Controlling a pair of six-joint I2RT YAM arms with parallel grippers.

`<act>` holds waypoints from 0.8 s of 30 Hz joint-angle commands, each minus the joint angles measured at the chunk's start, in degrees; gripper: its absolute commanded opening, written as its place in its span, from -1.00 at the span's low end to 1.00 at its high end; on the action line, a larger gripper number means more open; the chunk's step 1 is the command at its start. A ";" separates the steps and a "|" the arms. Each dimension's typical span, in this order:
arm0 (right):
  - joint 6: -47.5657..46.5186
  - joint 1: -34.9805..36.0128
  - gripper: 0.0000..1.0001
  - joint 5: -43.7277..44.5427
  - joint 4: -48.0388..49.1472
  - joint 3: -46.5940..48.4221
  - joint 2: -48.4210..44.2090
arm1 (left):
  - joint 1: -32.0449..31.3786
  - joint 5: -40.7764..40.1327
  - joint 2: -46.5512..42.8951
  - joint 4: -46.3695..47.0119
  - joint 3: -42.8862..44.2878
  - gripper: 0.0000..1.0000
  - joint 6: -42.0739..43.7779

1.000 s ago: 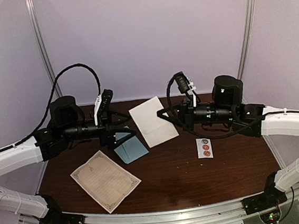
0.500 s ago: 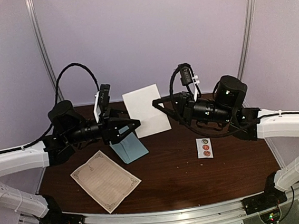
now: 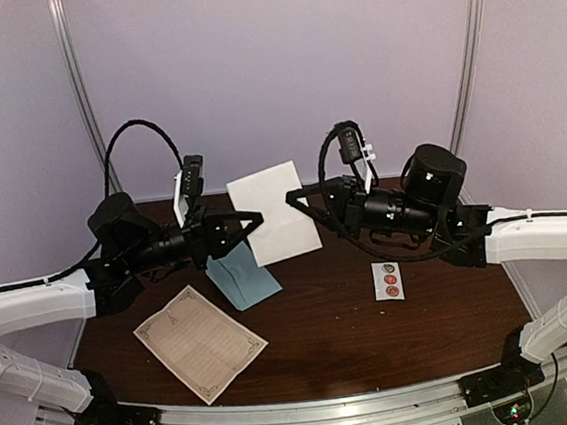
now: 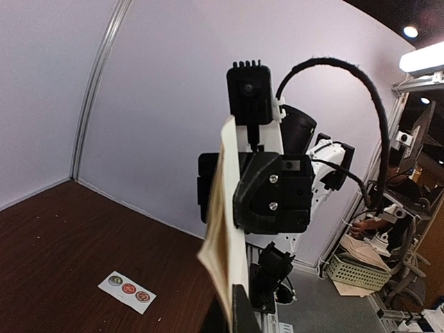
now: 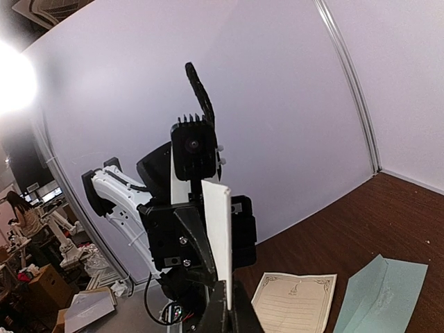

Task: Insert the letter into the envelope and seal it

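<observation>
we have both ends pinched on one page: the left gripper is clamped on its left edge and the right gripper on its right side, so the held sheet, white toward the top camera and cream on its far face, hangs upright above the table. the bordered letter lies flat at the near left, with the envelope just beyond it and the sticker strip well to the right. we judge this a two-handed carry or fold. we should move both wrists together and not pull them apart, lest the paper tear or buckle.
</observation>
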 commanded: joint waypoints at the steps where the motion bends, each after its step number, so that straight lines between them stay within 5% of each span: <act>1: -2.66 0.26 -0.65 3.73 -5.10 2.37 -1.55 | -0.10 -4.76 -0.88 -4.67 1.34 -1.00 1.92; 5: -4.65 0.30 0.39 13.58 -13.75 3.65 -3.33 | 1.55 -10.57 -3.45 -20.96 5.79 -1.00 7.68; 8: -5.63 0.30 0.62 19.41 -20.24 5.40 -2.61 | 5.84 -12.01 -4.20 -31.78 9.89 -1.00 11.63; 16: -4.22 0.30 0.51 24.85 -25.01 8.49 6.24 | 24.38 -12.92 -6.01 -44.30 11.50 -1.00 16.69; 24: -4.19 0.28 0.12 23.75 -25.63 16.00 22.51 | 26.49 -27.06 -9.60 -45.89 8.82 -1.00 21.31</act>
